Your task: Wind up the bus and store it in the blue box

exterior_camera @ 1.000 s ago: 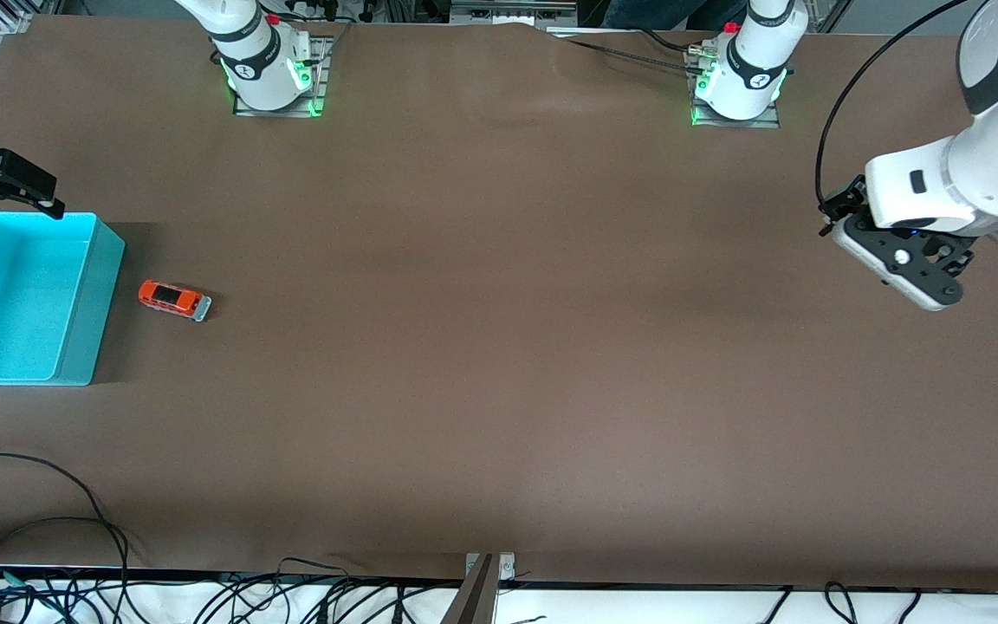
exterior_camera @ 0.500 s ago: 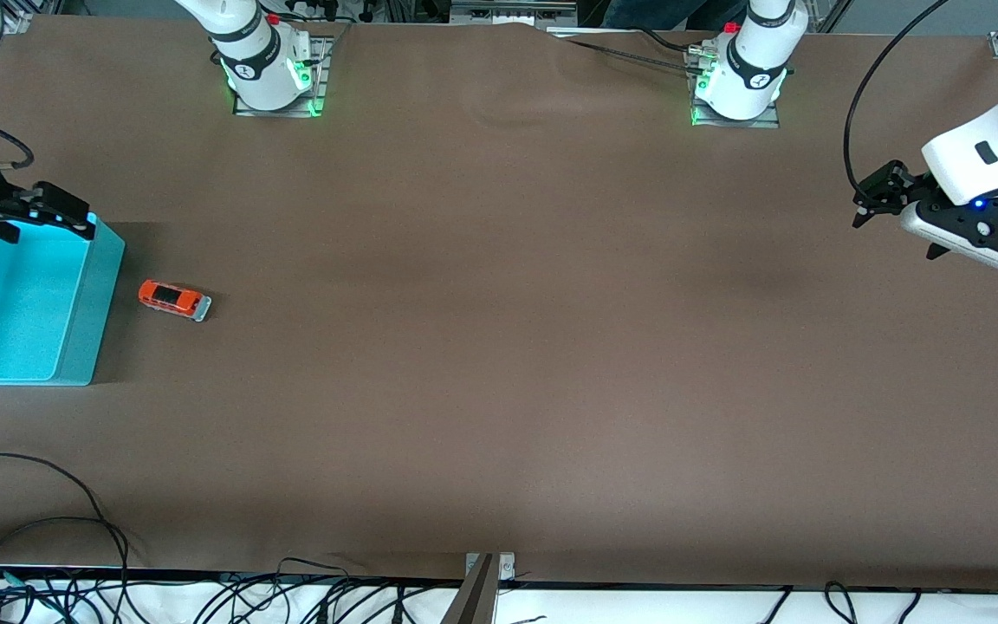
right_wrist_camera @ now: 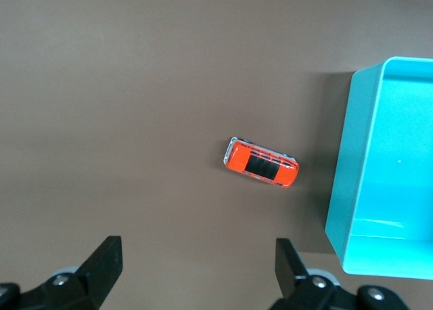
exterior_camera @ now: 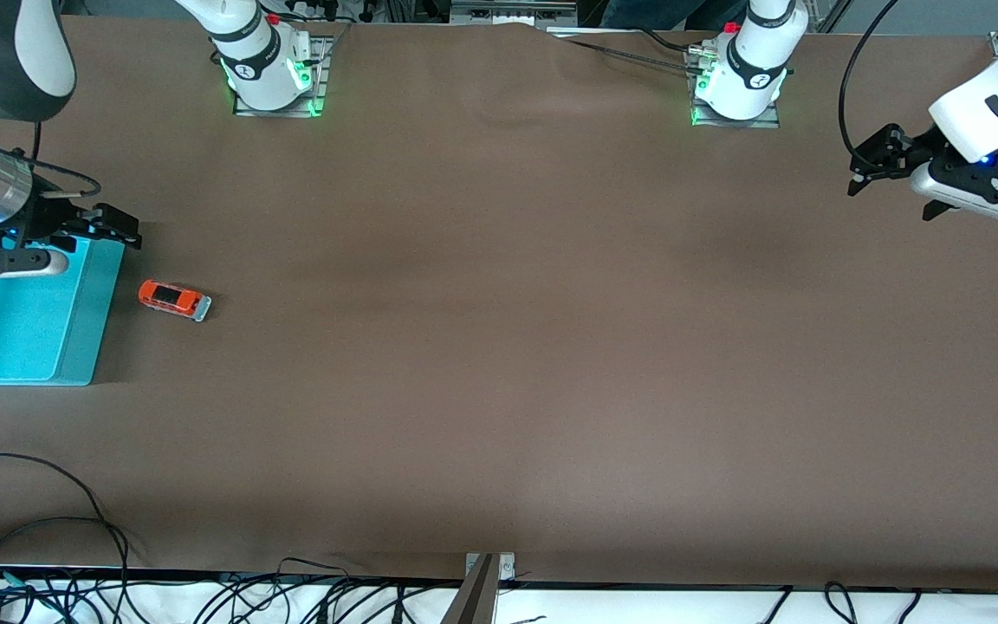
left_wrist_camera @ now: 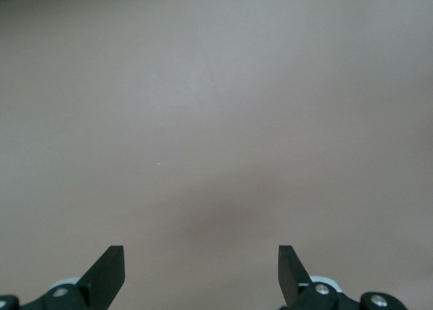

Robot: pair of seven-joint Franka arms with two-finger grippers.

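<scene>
The small orange-red bus (exterior_camera: 174, 300) stands on the brown table beside the turquoise blue box (exterior_camera: 87, 322), on the side of the box toward the left arm's end. My right gripper (exterior_camera: 120, 228) is open and empty, up in the air over the box's corner nearest the bus. In the right wrist view the bus (right_wrist_camera: 261, 166) and the box's wall (right_wrist_camera: 345, 188) lie ahead of the open right gripper (right_wrist_camera: 196, 257). My left gripper (exterior_camera: 868, 163) is open and empty over bare table at the left arm's end; its wrist view shows only the open left gripper (left_wrist_camera: 201, 264) and table.
Loose black cables (exterior_camera: 48, 520) lie along the table's front edge near the right arm's end. A small metal bracket (exterior_camera: 489, 568) sits at the middle of that edge. The arms' bases (exterior_camera: 272, 78) stand along the back edge.
My right gripper has come lower over the box's corner near the bus. My left gripper has lifted and drawn back toward the bases' side.
</scene>
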